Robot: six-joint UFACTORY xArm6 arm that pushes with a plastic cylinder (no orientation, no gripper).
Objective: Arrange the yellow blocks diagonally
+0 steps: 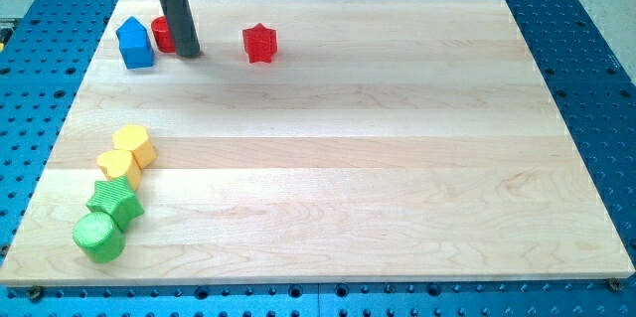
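Two yellow blocks sit near the board's left edge. The upper one is a yellow hexagon (pixel 134 145). The lower yellow block (pixel 117 166) touches it at its lower left, so the two run diagonally. My tip (pixel 189 55) is at the view's top left, far above the yellow blocks. It stands just right of a red round block (pixel 162 34) that the rod partly hides.
A blue house-shaped block (pixel 134 42) stands left of the red round block. A red star block (pixel 259 44) lies right of my tip. A green star block (pixel 114 203) and a green cylinder (pixel 98 237) continue the diagonal line below the yellow blocks.
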